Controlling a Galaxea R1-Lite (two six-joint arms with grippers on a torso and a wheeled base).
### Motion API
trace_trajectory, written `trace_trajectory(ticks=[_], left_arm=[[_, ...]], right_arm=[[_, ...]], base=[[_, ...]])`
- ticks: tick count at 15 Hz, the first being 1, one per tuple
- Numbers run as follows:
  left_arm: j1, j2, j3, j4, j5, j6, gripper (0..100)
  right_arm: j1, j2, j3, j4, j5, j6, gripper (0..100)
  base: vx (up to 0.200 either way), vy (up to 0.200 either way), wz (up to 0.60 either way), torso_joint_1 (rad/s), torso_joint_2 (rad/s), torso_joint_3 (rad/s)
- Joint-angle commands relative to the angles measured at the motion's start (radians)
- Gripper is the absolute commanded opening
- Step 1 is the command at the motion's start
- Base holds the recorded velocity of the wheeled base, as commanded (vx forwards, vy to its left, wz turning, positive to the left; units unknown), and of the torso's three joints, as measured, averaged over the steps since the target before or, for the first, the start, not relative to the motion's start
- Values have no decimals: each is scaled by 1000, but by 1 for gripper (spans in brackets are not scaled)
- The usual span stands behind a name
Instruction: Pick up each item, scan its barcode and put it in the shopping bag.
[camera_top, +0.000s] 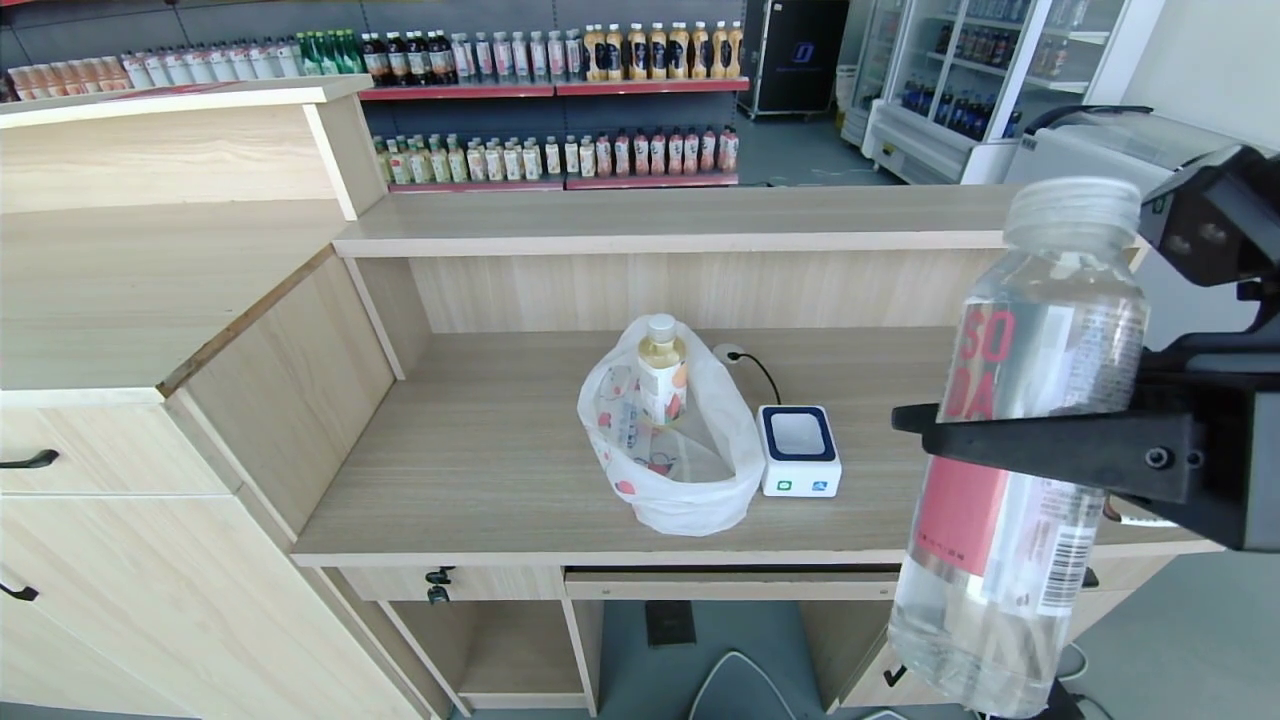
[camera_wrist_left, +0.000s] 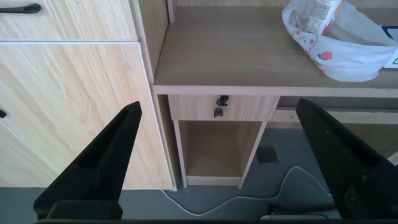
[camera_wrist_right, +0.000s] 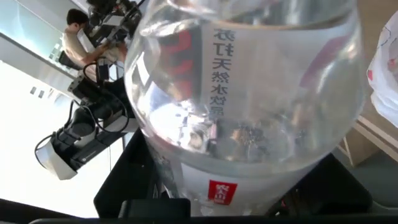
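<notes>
Head view showed the right gripper (camera_top: 1005, 435) clamped on the clear bottle (camera_top: 1050, 330), held aloft right of the scanner (camera_top: 798, 450). Bag (camera_top: 680, 480) sat just left of the scanner. Left gripper (camera_wrist_left: 219, 107) was wide open, empty.

- Pale wood worktop (camera_top: 480, 470), raised ledge (camera_top: 680, 225) behind it, cabinets (camera_top: 120, 560) with black handles on its left.
- Beyond, red shelves (camera_top: 560, 90) of bottled drinks, glass-door fridges (camera_top: 960, 70), grey floor (camera_top: 800, 150).

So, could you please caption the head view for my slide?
Right gripper holds a clear water bottle near the counter, where a drink bottle sits in the shopping bag beside the scanner.
</notes>
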Motion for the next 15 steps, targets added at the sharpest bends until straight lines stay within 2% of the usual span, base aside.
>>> trace_trajectory(ticks=[1, 4, 15], left_arm=[[0, 2, 0, 0, 0, 0, 100], [0, 2, 0, 0, 0, 0, 100], [0, 2, 0, 0, 0, 0, 100]], right_arm=[[-1, -7, 4, -4, 1, 43, 0], [2, -8, 7, -1, -2, 101, 0], [17, -44, 47, 41, 2, 67, 0]], base=[[0, 0, 0, 0, 0, 0], [0, 0, 0, 0, 0, 0], [0, 0, 0, 0, 0, 0]])
